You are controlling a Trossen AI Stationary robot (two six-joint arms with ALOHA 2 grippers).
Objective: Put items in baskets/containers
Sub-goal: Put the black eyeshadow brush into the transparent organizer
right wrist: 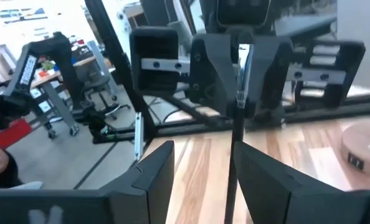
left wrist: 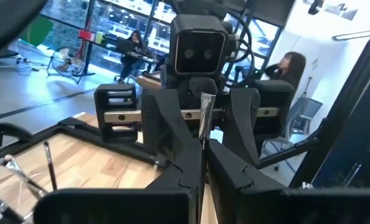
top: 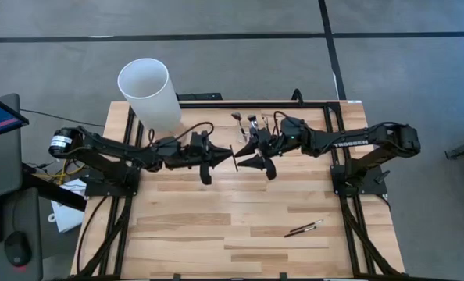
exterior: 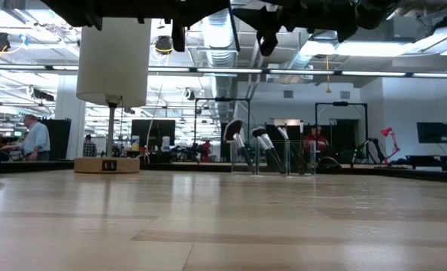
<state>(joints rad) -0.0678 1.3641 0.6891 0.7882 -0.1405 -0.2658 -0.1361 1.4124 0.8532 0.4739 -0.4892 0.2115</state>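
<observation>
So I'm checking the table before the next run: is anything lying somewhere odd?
Yes: two brushes lie loose near the table's front right, far from the holder at the back where the others stand. One more brush hangs in mid-air, pinched by the left gripper, with the right gripper open just short of it.

Left gripper [top: 226, 158] pinching brush [top: 234, 158], right gripper [top: 244, 159] facing

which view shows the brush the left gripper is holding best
The right wrist view: the brush stands clear between the left gripper's shut fingers, silver ferrule and dark handle both visible. The left wrist view shows its ferrule and handle too. The high view shows a thin dark line; the low view shows a dark sliver at the top.
</observation>
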